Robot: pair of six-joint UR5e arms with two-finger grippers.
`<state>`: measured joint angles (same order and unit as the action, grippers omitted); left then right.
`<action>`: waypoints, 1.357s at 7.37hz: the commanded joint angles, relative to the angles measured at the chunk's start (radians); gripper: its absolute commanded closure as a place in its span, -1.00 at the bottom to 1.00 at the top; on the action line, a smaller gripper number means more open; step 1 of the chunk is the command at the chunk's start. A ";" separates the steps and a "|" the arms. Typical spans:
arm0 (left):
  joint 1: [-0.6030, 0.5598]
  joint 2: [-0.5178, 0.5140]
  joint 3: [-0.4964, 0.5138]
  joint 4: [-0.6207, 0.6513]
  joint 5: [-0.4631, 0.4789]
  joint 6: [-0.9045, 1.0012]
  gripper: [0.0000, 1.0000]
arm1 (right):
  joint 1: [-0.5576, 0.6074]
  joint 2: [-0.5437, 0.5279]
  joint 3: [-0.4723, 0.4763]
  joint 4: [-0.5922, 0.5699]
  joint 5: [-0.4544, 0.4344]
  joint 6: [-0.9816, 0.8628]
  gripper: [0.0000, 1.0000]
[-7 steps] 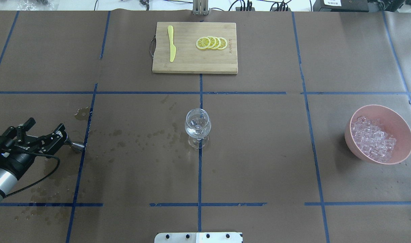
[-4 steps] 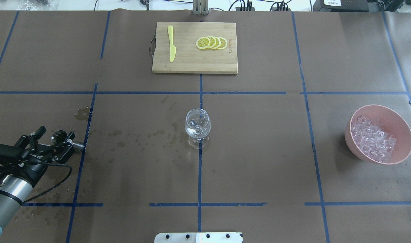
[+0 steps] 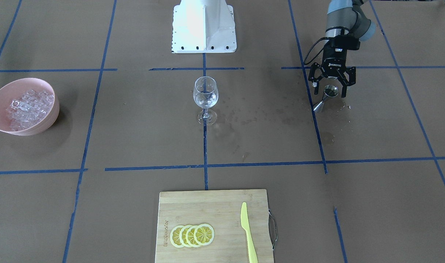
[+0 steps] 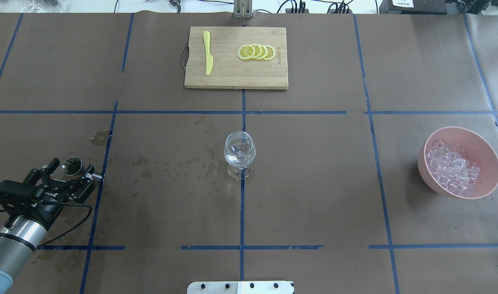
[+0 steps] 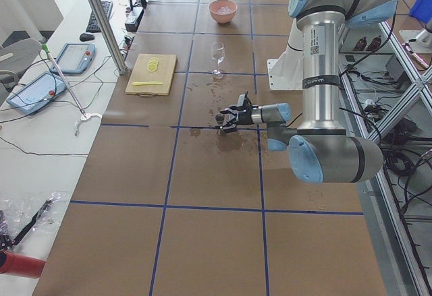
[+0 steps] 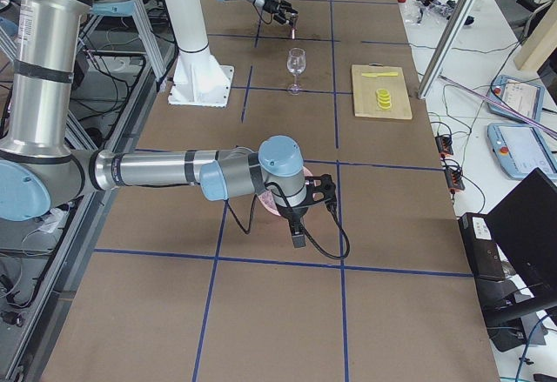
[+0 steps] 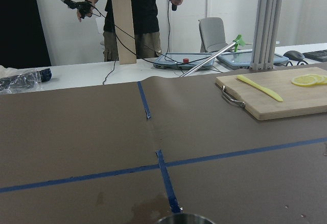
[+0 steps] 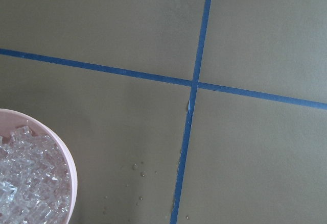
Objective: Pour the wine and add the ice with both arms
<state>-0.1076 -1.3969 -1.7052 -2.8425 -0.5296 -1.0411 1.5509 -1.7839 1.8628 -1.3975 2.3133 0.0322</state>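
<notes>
A wine glass (image 4: pixel 240 155) stands at the table's middle with a little clear wine in it; it also shows in the front view (image 3: pixel 206 95). A pink bowl (image 4: pixel 487 163) at the right holds a heap of ice (image 4: pixel 451 168). My left gripper (image 4: pixel 74 165) is open at the table's left, its fingers either side of a steel jigger (image 3: pixel 325 98) that stands on the wet paper. The jigger's rim (image 7: pixel 184 219) shows at the bottom of the left wrist view. My right gripper (image 6: pixel 303 217) hangs by the bowl (image 8: pixel 69 173); it is open.
A bamboo cutting board (image 4: pixel 232 77) at the far middle carries a yellow knife (image 4: pixel 208 52) and lemon slices (image 4: pixel 256 52). Wet spots (image 4: pixel 171 165) mark the paper between the jigger and the glass. The white base block (image 3: pixel 204 25) sits at the near edge.
My left wrist has come down toward the table. The jigger stays where it stood, and its open rim now shows between the fingers.
</notes>
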 commanded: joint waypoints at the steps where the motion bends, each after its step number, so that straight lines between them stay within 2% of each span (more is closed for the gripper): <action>1: 0.006 -0.043 0.077 0.000 0.002 -0.028 -0.83 | 0.000 0.000 -0.001 0.000 0.000 0.000 -1.00; 3: 0.006 -0.047 0.090 -0.005 0.002 -0.033 -0.40 | 0.000 0.001 -0.001 0.000 0.000 0.000 -1.00; 4: 0.008 -0.048 0.091 -0.005 0.002 -0.033 -0.02 | 0.000 0.001 0.001 0.000 0.000 0.000 -1.00; 5: 0.008 -0.048 0.091 -0.006 0.002 -0.033 0.21 | -0.002 0.001 0.001 0.000 0.000 0.000 -1.00; 10: 0.029 -0.048 0.091 -0.008 0.002 -0.050 0.22 | -0.002 0.003 -0.001 0.000 0.000 0.000 -1.00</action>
<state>-0.0794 -1.4450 -1.6138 -2.8499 -0.5277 -1.0896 1.5506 -1.7815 1.8636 -1.3975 2.3132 0.0322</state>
